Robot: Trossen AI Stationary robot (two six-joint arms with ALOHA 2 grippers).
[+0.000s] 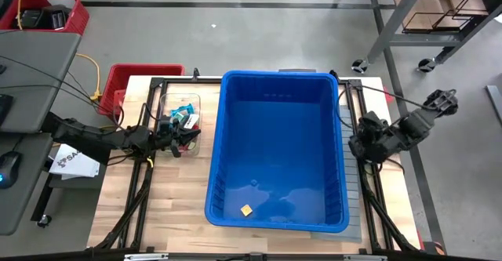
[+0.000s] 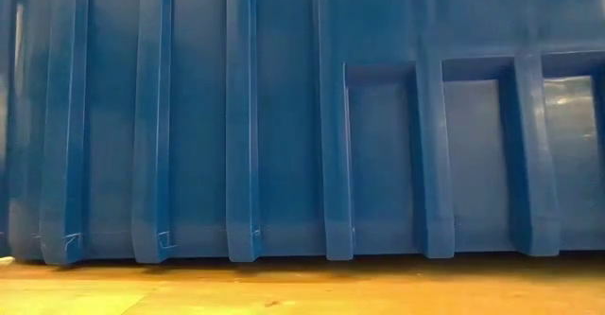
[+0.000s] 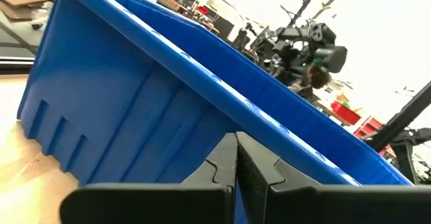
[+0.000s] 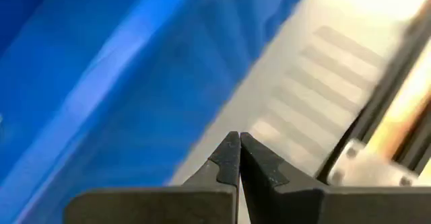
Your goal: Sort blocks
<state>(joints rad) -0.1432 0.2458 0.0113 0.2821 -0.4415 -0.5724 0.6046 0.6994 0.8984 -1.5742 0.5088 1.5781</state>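
Observation:
One small yellow block (image 1: 246,209) lies on the floor of the big blue bin (image 1: 276,88), near its front left corner. More blocks, teal among them, sit in a clear container (image 1: 182,114) left of the bin. My left gripper (image 3: 236,143) is shut and empty, level, beside the bin's left wall and next to the clear container (image 1: 188,134). My right gripper (image 4: 238,142) is shut and empty, slanting down over the grey mat by the bin's right wall (image 1: 359,145).
The blue bin (image 2: 302,116) fills the low view and takes up the table's middle. A red basket (image 1: 133,81) stands off the table's far left corner. A grey ribbed mat (image 4: 316,96) lies under the bin's right side. Bare wood shows at the near left (image 1: 165,206).

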